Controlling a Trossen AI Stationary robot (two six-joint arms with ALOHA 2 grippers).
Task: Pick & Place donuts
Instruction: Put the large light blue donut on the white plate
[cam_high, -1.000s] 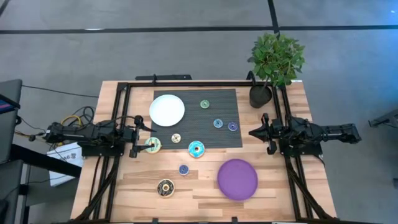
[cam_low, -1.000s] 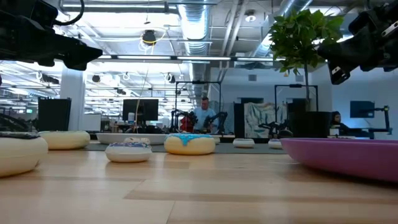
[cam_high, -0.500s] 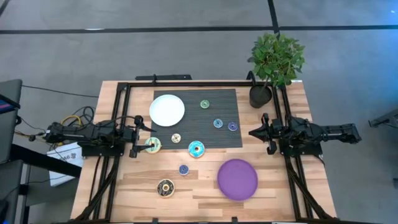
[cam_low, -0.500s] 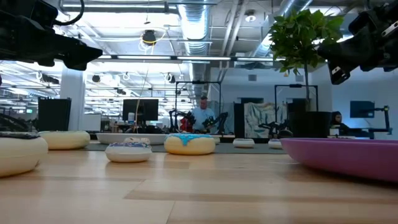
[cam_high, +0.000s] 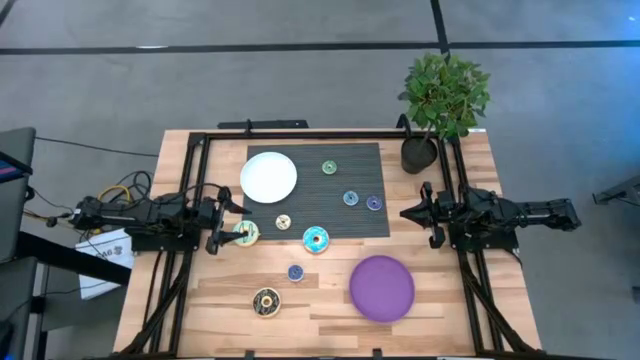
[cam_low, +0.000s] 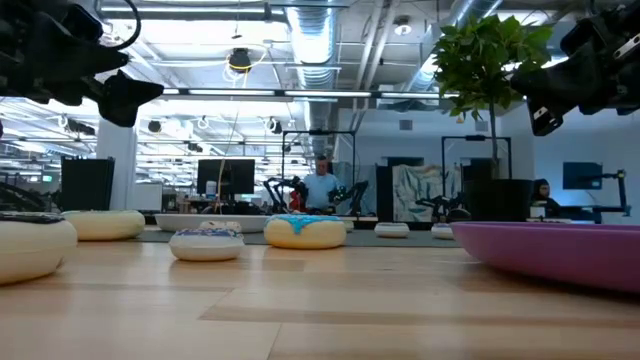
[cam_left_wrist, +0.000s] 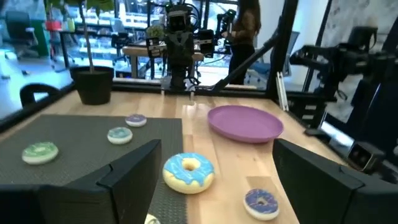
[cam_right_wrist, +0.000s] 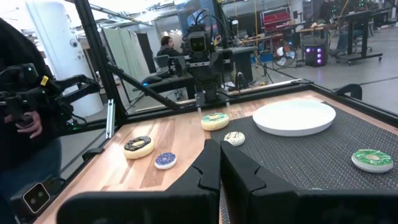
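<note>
Several small toy donuts lie flat on the table. A teal-and-cream donut (cam_high: 246, 233) is just right of my left gripper (cam_high: 214, 226). That gripper is open, empty and above the table. A blue-iced donut (cam_high: 316, 239) (cam_left_wrist: 188, 172), a small cream one (cam_high: 283, 222), a green one (cam_high: 329, 168), a teal one (cam_high: 350, 198) and a purple one (cam_high: 373, 203) lie on or by the dark mat (cam_high: 340, 225). A small blue one (cam_high: 295, 272) and a brown one (cam_high: 266, 301) lie on bare wood. My right gripper (cam_high: 422, 212) (cam_right_wrist: 219, 167) is shut, empty and raised at the mat's right edge.
A white plate (cam_high: 268, 177) sits on the mat's far left corner. A purple plate (cam_high: 381, 288) sits on the wood near the front right. A potted plant (cam_high: 440, 100) stands at the far right corner. A black frame (cam_high: 300, 134) borders the table. People show in the room beyond.
My left gripper has turned a little in place. The donuts and plates have not moved.
</note>
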